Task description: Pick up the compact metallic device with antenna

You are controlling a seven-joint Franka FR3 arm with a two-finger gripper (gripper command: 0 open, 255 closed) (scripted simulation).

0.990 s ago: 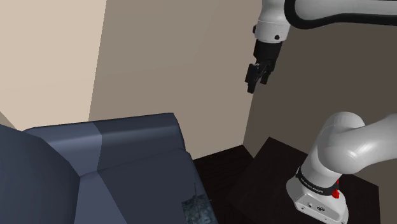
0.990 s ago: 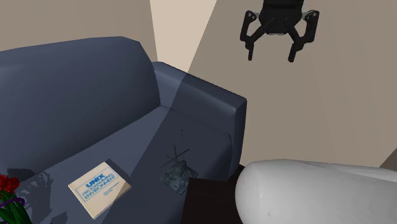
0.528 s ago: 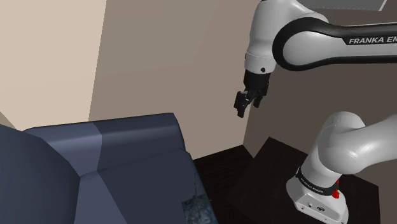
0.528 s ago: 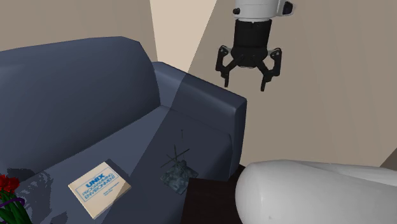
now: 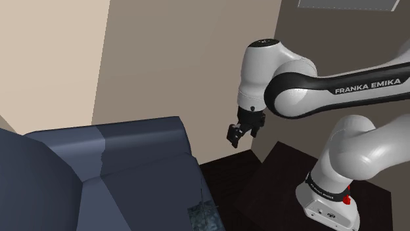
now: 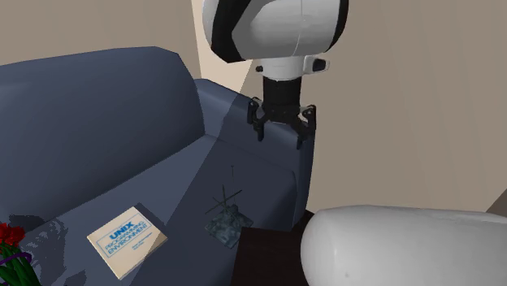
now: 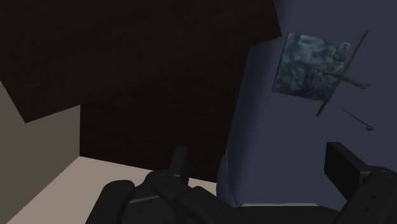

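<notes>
Two black fingers of the gripper [image 6: 281, 136] stood wide apart and empty, hanging in front of the dark blue sofa. Target, a mottled grey-green boxy device with thin antenna rods [image 6: 227, 221], lay at the seat's front corner, just beside the armrest. Risks: a straight drop would likely come down in front of the sofa; a finger could snag an antenna rod and skid the box off the seat's front edge.

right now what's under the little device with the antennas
The device lies on the seat of the blue sofa. The cushion directly beneath it is hidden.
</notes>
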